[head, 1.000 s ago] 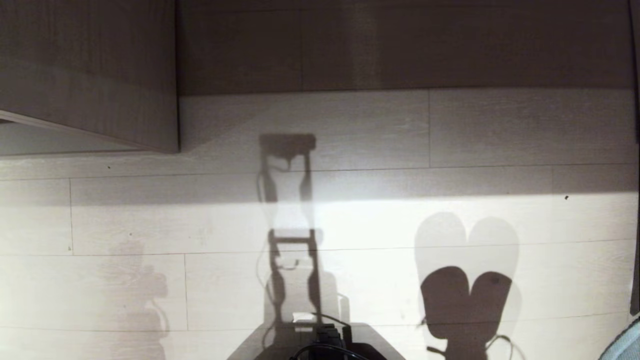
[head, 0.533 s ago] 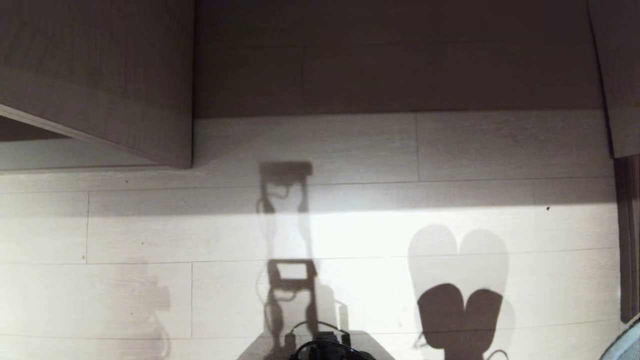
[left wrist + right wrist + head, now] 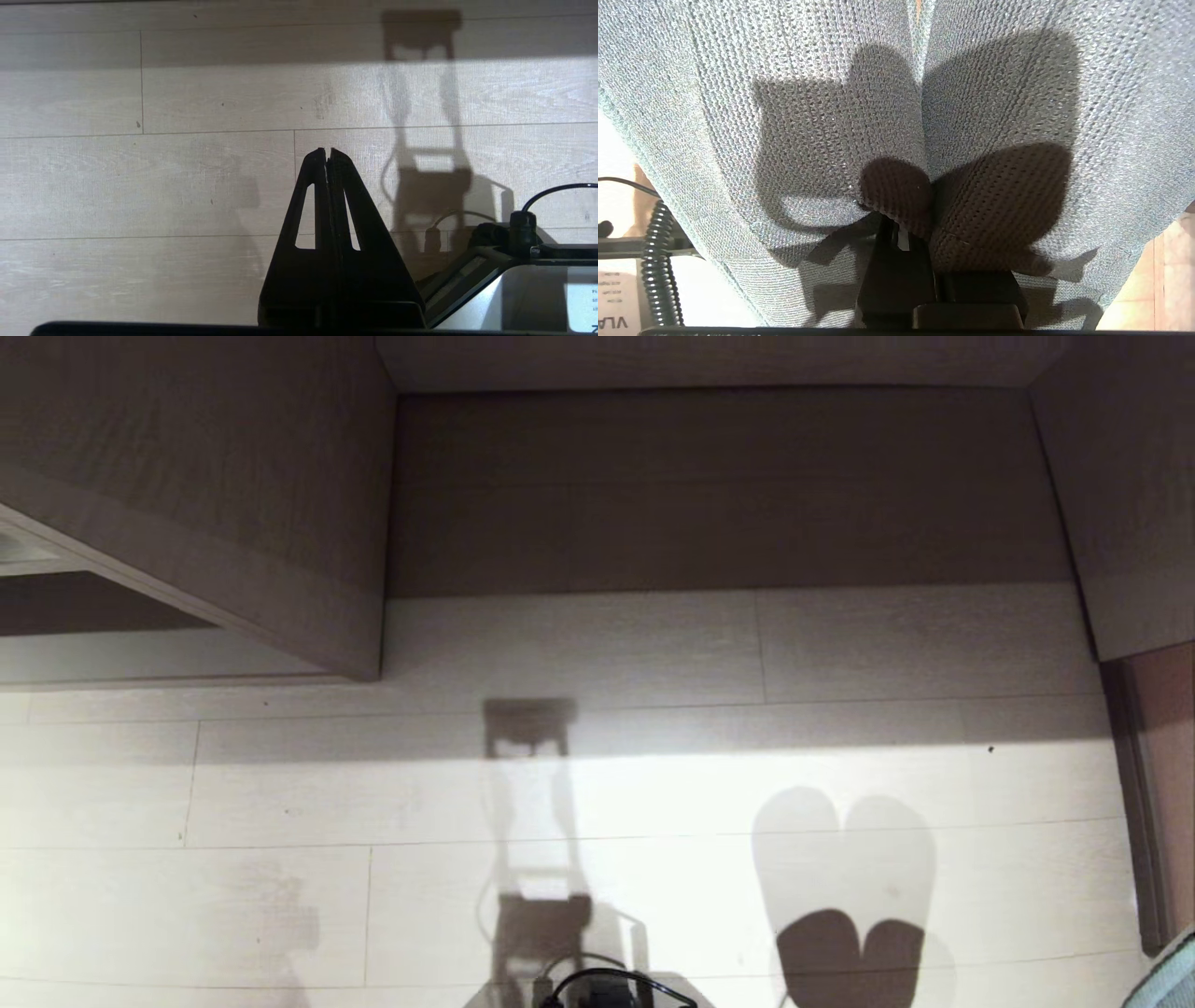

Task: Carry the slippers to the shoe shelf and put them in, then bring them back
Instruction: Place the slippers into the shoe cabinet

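Observation:
The blue-grey knit slippers (image 3: pixel 822 93) fill the right wrist view, held side by side. My right gripper (image 3: pixel 930 233) is shut on them, its fingertips hidden under the fabric. In the head view only a corner of the slippers (image 3: pixel 1167 980) shows at the bottom right, with their shadow on the floor. Straight ahead is a low open grey-brown compartment that looks empty. My left gripper (image 3: pixel 328 150) is shut and empty above the pale plank floor.
A grey-brown cabinet side (image 3: pixel 233 523) juts out on the left, with another low opening (image 3: pixel 75 607) beyond it. A panel and a reddish-brown strip (image 3: pixel 1153 784) bound the right. My base (image 3: pixel 597 994) shows at the bottom edge.
The whole head view has shifted down as the camera rose, bringing more of the compartment into sight. Neither arm has moved and the slippers stay held.

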